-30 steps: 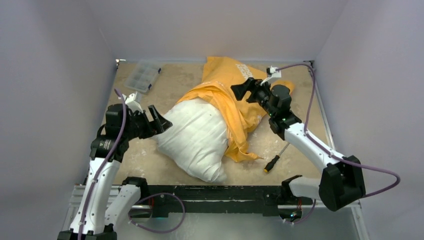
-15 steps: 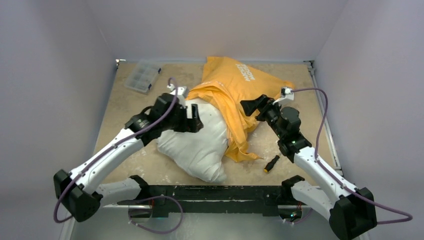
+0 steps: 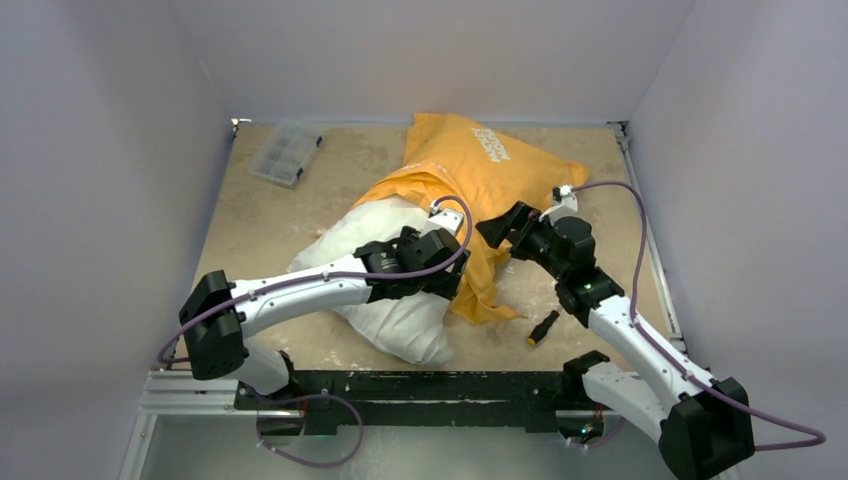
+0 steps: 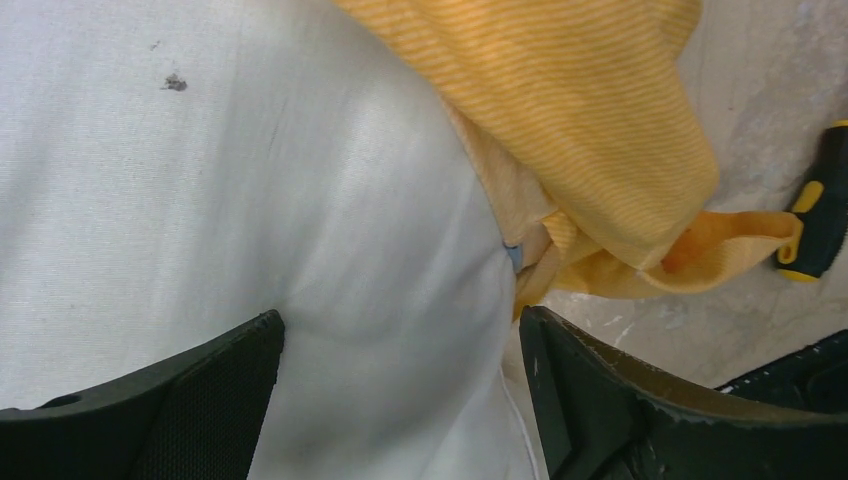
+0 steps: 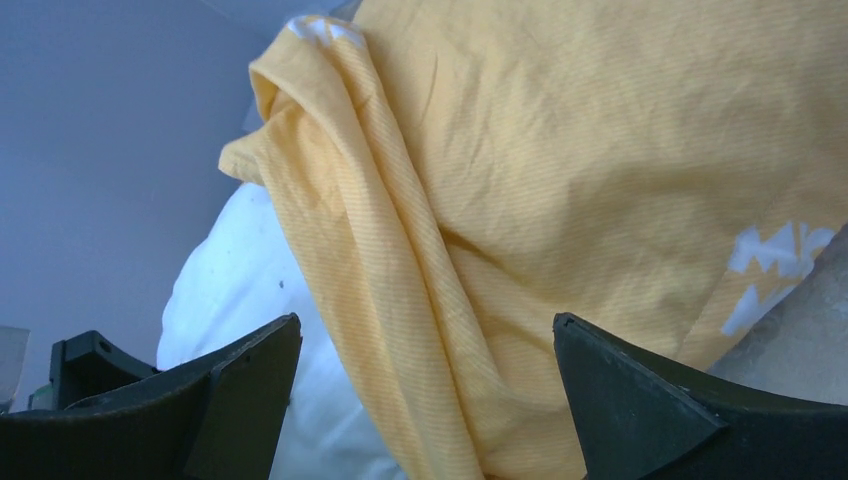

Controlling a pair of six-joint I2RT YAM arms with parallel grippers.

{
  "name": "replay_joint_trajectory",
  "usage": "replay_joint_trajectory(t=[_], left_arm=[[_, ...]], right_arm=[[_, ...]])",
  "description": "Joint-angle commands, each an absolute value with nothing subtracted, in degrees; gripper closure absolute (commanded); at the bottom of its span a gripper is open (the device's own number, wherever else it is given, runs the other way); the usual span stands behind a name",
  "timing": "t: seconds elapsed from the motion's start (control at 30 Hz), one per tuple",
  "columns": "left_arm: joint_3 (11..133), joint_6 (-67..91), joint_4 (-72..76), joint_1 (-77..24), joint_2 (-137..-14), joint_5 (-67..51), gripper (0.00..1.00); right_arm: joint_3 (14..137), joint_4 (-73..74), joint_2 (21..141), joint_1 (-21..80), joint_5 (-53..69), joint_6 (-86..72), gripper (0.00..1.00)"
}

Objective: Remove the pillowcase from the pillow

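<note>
Pillow: mid-table, long axis near-left to far-right, near end bare.
Pillowcase: covers the far end; hem bunched mid-pillow.
Left gripper: we see jaws spread over the pillow, beside the hem.
Right gripper: jaws spread, facing the pillowcase.
Room: clear plastic box far-left; screwdriver near-right.

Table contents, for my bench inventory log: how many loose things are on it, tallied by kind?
pillow: 1
pillowcase: 1
screwdriver: 1
clear plastic box: 1
Total: 4
</note>
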State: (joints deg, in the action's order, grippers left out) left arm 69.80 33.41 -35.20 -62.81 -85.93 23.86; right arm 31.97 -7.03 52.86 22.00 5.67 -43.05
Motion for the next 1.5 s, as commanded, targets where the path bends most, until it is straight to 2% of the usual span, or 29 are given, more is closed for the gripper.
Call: replay_joint_trajectory(t=[0.0, 0.2, 0.3, 0.37, 0.43, 0.57, 0.6, 0.77, 0.9, 0.93, 1.07, 1.1, 1.2, 1.33, 1.47], left_arm=[[66.4, 34.3, -32.2, -62.8, -86.2, 30.5, 0.13], [62.8, 35.3, -30.7, -62.8, -90.9, 32.1, 0.17], [61.5, 35.6, -29.0, -62.7, -92.4, 32.6, 0.23], [60.6, 35.6, -27.4, -62.7, -92.5, 32.7, 0.32], [59.7, 35.2, -25.8, -62.7, -92.0, 32.1, 0.47], [58.5, 35.1, -24.2, -62.7, -90.5, 31.2, 0.95], [58.2, 35.3, -23.9, -62.7, -90.0, 30.9, 1.00], [56.5, 36.0, -23.4, -62.7, -86.3, 29.8, 1.00], [54.9, 36.1, -25.5, -62.6, -80.6, 31.6, 1.00], [54.7, 36.1, -26.3, -62.5, -79.0, 32.3, 1.00], [53.2, 37.0, -29.7, -61.0, -73.9, 34.9, 1.00], [52.5, 37.3, -30.3, -60.2, -72.6, 34.9, 1.00], [50.1, 38.4, -31.9, -57.7, -68.1, 33.6, 1.00], [47.6, 40.2, -34.9, -55.4, -58.3, 33.3, 1.00], [48.1, 41.3, -39.9, -53.8, -50.8, 34.0, 1.00]], right_arm=[[31.1, -4.6, 53.4, 21.9, 8.2, -44.3, 0.01], [31.0, -4.0, 55.2, 22.0, 9.3, -43.6, 0.01], [30.4, -3.8, 54.3, 22.6, 9.4, -43.9, 0.01], [30.4, -3.7, 53.8, 23.4, 9.4, -43.8, 0.01], [30.3, -4.0, 54.0, 24.5, 9.7, -43.4, 0.01], [30.1, -5.7, 57.1, 30.7, 7.3, -45.7, 0.01], [30.2, -6.5, 58.4, 32.6, 7.0, -46.4, 0.01], [30.3, -8.8, 65.6, 36.3, 2.3, -50.2, 0.05], [30.5, -8.9, 68.5, 36.3, 0.2, -51.5, 0.20], [30.6, -9.0, 68.4, 36.3, 0.2, -51.6, 0.27], [31.3, -6.5, 66.0, 36.3, -2.2, -53.4, 0.78], [31.5, -5.6, 65.3, 36.2, -3.2, -53.8, 0.86], [33.0, -2.5, 64.4, 36.1, -7.7, -54.4, 0.98], [34.6, -0.1, 63.7, 33.9, -12.7, -56.4, 1.00], [33.0, -2.0, 59.8, 26.2, -12.6, -55.9, 1.00]])
